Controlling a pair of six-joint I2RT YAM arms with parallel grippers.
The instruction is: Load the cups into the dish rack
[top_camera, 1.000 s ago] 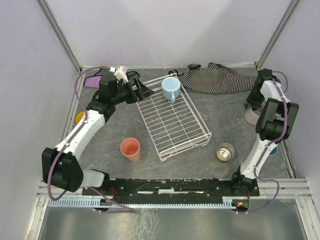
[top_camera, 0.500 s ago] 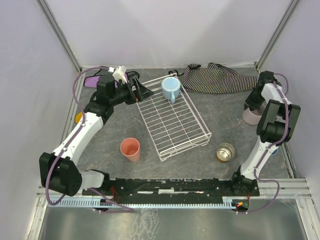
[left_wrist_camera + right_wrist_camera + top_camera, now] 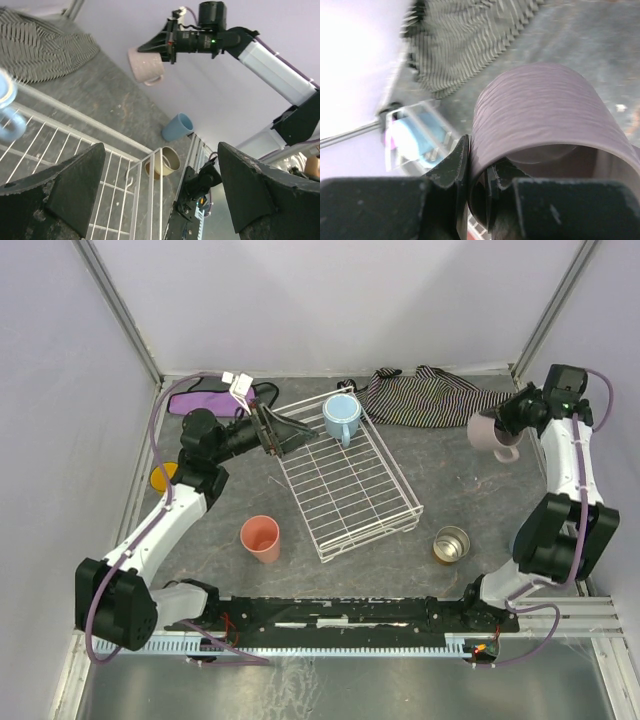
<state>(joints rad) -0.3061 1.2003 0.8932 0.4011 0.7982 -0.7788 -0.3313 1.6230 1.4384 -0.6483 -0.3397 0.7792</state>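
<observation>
Nearest me, the salmon tumbler (image 3: 261,537) stands on the worktop left of the dish rack (image 3: 350,490), the metal cup (image 3: 451,543) off its near right corner. My left jaws hang spread wide over the rack's far left edge, the light blue mug (image 3: 341,417) standing in the rack just beyond them. Right of the rack's far end, my right jaws pinch the pale pink mug (image 3: 488,433) by its rim, holding it tipped sideways off the worktop.
</observation>
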